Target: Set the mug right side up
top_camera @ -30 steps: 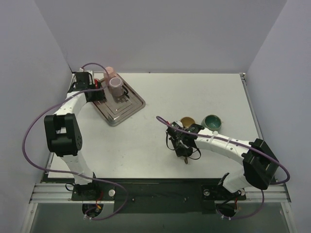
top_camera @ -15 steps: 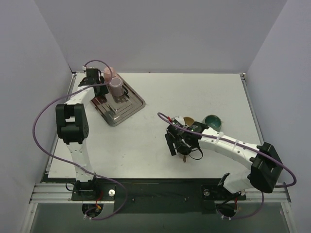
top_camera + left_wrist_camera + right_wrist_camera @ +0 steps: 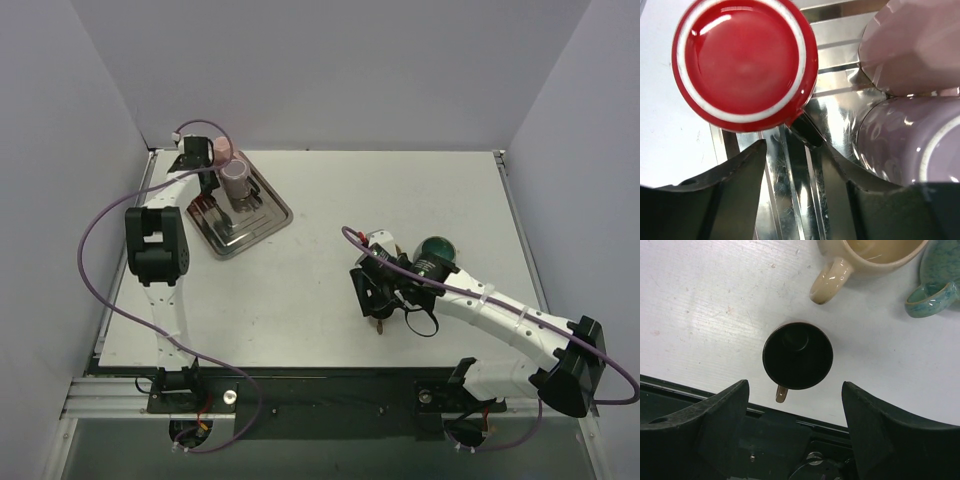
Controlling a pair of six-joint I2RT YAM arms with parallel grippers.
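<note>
My left fingers [image 3: 735, 195] spread empty over the red mug [image 3: 742, 62].
Two pink mugs [image 3: 912, 45] crowded the tray [image 3: 790, 170] at frame right; my right fingers [image 3: 710, 425] hung open above a black mug [image 3: 797, 356].

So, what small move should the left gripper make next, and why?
Probably advance the open left gripper toward the red upside-down mug on the ridged metal tray: its white-ringed base faces up, and it lies ahead of the fingers, not yet between them.

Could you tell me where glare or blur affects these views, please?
Left wrist: the metal tray throws bright mirror reflections, and the pink mugs and fingers are soft. Right wrist: the dark mug is sharp, fingers blurred. Top external: evenly lit, sharp.
</note>
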